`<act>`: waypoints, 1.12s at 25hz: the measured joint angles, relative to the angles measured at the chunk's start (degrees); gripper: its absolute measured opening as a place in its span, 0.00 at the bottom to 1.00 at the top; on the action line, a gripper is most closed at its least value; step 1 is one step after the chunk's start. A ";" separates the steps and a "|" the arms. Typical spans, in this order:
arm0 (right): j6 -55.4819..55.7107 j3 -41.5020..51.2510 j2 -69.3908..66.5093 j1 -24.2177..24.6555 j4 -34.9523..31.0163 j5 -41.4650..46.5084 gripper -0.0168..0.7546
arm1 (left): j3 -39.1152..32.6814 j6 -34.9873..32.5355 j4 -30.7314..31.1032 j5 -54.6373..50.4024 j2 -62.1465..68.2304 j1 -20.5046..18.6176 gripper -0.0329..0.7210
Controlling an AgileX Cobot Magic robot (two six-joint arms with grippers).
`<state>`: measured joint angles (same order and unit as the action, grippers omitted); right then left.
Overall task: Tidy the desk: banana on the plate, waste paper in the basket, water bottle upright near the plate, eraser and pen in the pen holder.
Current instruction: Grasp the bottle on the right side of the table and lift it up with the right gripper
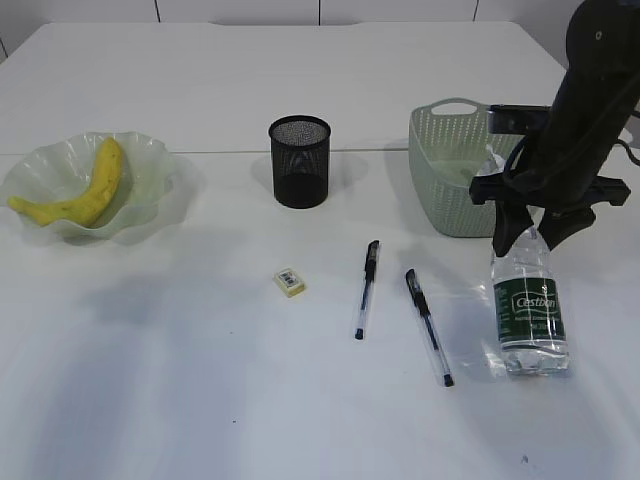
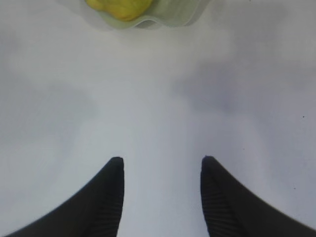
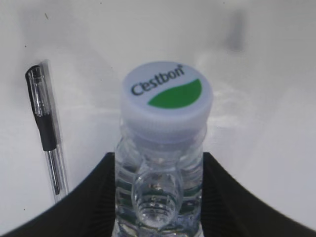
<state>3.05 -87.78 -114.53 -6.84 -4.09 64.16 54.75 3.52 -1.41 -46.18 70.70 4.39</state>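
On desk right, right gripper clamped on upright water bottle neck (snug), left gripper spread, empty

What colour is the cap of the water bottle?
White cap, with a green patch and dark lettering; the right wrist view shows it best.

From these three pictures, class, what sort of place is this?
Probably a staged desk: a white table carrying a mesh pen holder, two pens, an eraser and a basket.
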 joint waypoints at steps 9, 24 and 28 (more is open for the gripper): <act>0.00 0.00 0.00 0.00 0.00 0.00 0.43 | 0.00 0.00 0.00 0.08 0.00 0.00 0.51; -1.12 0.33 0.13 0.00 -0.13 0.12 0.33 | 0.00 0.00 0.00 0.12 0.00 0.00 0.51; -2.20 0.33 0.49 0.00 -1.85 0.12 0.33 | 0.00 0.00 0.00 0.12 0.00 0.00 0.51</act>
<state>0.85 -87.45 -114.05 -6.84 -5.94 64.28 54.75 3.52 -1.41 -46.06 70.70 4.39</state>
